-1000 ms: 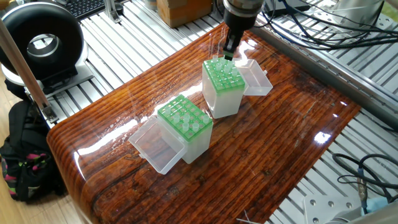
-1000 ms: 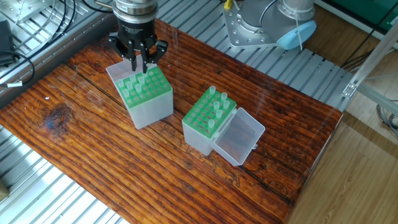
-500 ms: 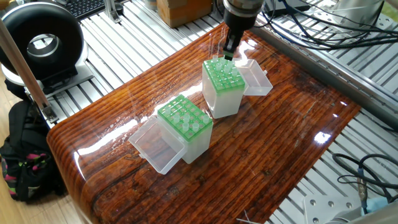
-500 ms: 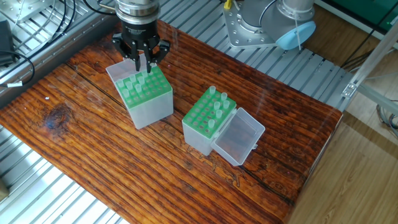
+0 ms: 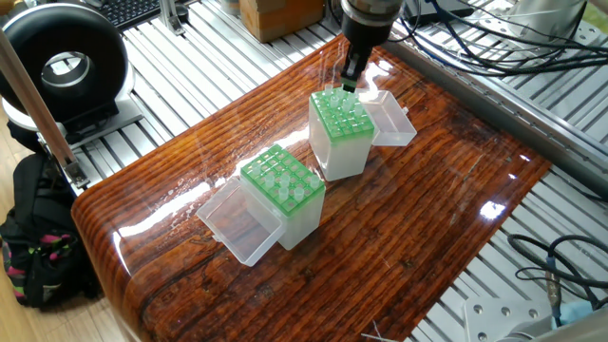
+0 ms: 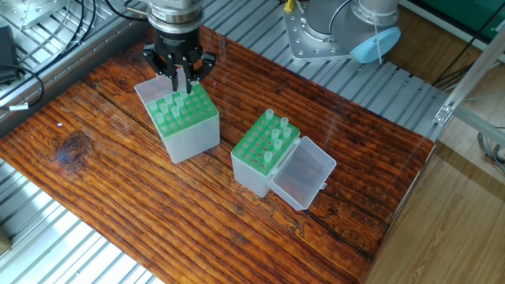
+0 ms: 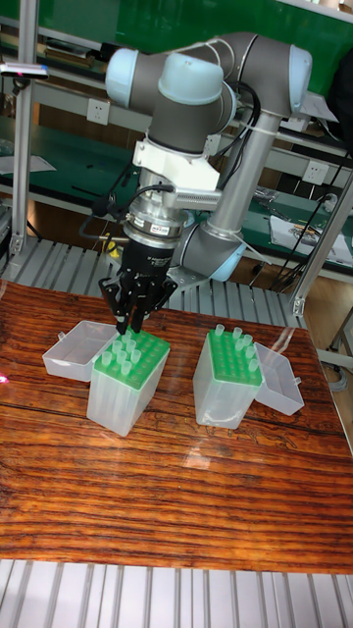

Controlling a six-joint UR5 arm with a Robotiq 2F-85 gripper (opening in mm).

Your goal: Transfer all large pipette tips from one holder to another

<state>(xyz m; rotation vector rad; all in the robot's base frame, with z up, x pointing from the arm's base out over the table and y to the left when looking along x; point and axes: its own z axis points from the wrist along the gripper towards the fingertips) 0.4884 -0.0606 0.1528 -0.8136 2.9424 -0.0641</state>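
Above rack: gripper (image 6: 181, 82) over the rack (image 6: 185, 122) holding large pipette tips (image 6: 176, 106)
Jaws: nearly together; grip unclear

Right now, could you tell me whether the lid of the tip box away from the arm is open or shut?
Open. The clear lid is folded out from the top edge of the tip box, leaving its green rack and the pipette tips exposed.
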